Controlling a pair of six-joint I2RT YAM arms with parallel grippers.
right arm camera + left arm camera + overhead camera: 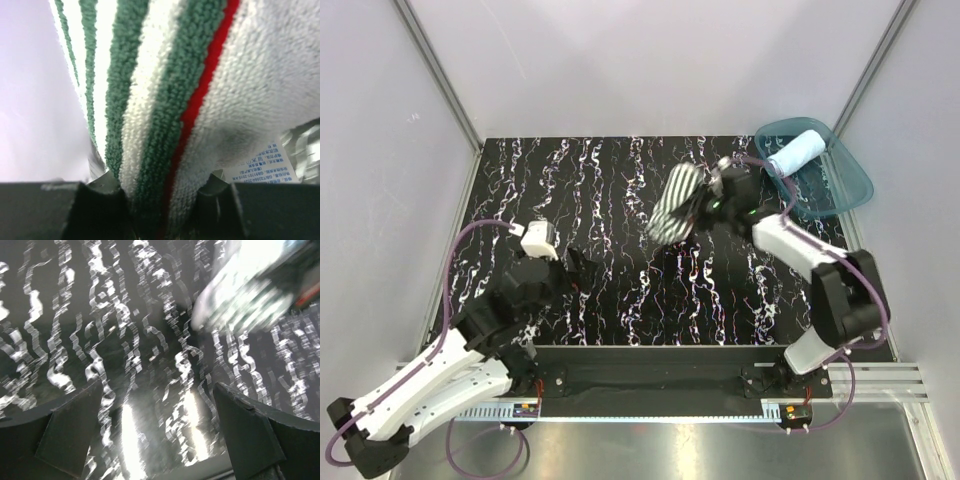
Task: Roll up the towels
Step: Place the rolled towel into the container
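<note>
Right pincer (705,204): clenched on striped towel (675,205), upper centre | left pincer (580,268): released, lower left over bench (620,190) | blue towel (798,152): rolled, in tub (850,188), upper right

Both arms wear white shells over black joints: the left arm (440,375) and the right arm (790,240). Purple cables (492,223) loop along each. A white block (537,238) caps the left wrist, whose fingers (70,432) are dark, flat wedges.

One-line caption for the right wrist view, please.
Right gripper shut on the green-and-white striped towel, its printed label showing at lower right.
</note>
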